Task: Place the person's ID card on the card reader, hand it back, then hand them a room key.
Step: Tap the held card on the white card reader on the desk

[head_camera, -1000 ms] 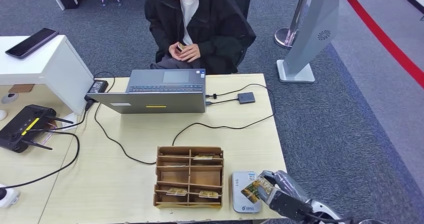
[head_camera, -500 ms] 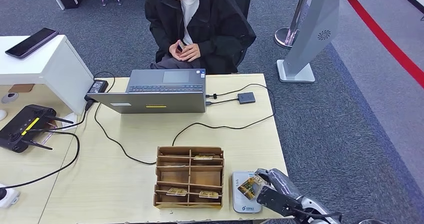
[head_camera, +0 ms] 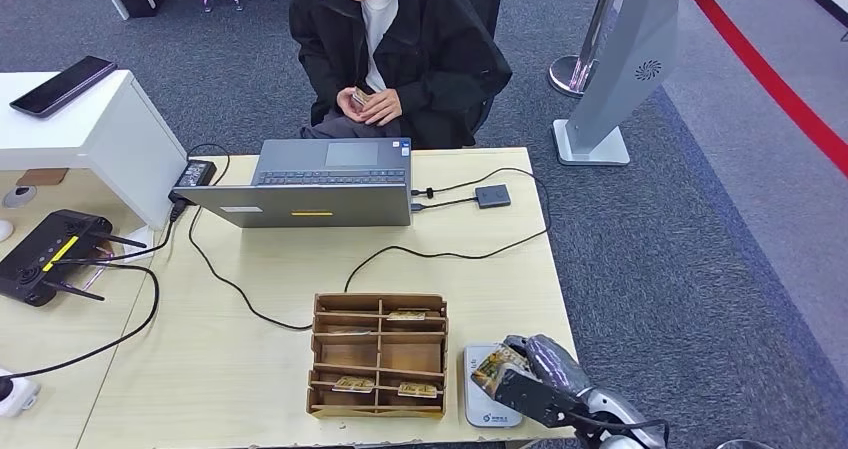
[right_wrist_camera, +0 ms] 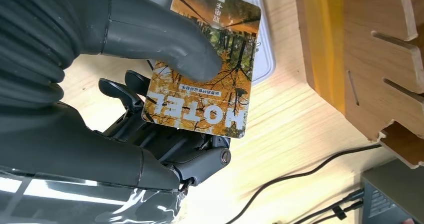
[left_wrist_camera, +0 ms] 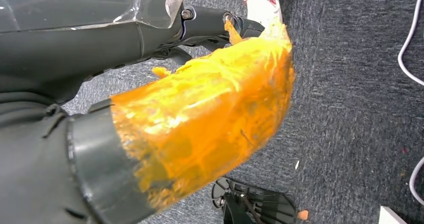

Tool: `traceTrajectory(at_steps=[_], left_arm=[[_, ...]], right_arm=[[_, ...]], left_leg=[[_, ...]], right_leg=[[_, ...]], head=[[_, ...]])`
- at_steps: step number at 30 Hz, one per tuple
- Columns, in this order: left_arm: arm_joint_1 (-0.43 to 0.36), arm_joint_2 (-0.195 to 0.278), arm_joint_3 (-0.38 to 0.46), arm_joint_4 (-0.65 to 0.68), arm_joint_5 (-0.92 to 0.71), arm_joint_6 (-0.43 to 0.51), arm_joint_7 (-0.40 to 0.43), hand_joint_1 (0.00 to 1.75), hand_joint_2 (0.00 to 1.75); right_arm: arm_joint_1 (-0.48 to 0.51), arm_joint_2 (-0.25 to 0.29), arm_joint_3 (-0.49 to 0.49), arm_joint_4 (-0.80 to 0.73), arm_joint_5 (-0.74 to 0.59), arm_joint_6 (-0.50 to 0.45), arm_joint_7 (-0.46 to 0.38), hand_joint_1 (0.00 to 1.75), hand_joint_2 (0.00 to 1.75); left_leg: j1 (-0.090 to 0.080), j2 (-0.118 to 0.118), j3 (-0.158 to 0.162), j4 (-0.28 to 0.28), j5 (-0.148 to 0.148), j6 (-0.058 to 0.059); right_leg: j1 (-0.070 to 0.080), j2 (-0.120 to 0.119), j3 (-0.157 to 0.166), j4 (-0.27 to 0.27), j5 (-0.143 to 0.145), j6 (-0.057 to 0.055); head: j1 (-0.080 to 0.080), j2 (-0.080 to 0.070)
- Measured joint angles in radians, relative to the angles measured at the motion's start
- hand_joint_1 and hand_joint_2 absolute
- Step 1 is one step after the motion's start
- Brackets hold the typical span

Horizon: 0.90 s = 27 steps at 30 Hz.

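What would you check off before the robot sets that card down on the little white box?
1. Card gripped: ok, the right hand pinches the autumn-printed HOTEL card under its thumb.
2. Card over the white rounded card reader: ok, partly overlapping.
3. Card touching reader: cannot tell.
4. Reader top free: ok.
5. Brown cardboard compartment tray apart from the hand: ok.
6. Person in the black jacket waiting: ok, seated behind the grey laptop.
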Motion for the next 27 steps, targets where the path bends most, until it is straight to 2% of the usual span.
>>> traceTrajectory(at_steps=[12, 27], left_arm=[[0.0, 0.0, 0.0, 0.0, 0.003, 0.0, 0.003, 0.0, 0.0], [0.001, 0.0, -0.001, 0.0, 0.008, 0.0, 0.008, 0.0, 0.0]], right_arm=[[-0.025, 0.032, 0.018, 0.043, 0.112, -0.044, 0.043, 1.75, 1.75], [-0.041, 0.052, 0.028, 0.073, 0.163, -0.056, 0.059, 1.75, 1.75]], left_leg=[[0.0, 0.0, 0.0, 0.0, 0.0, 0.0], [0.0, 0.0, 0.0, 0.0, 0.0, 0.0]], right_leg=[[0.0, 0.0, 0.0, 0.0, 0.0, 0.0], [0.0, 0.0, 0.0, 0.0, 0.0, 0.0]], head=[[0.0, 0.0], [0.0, 0.0]])
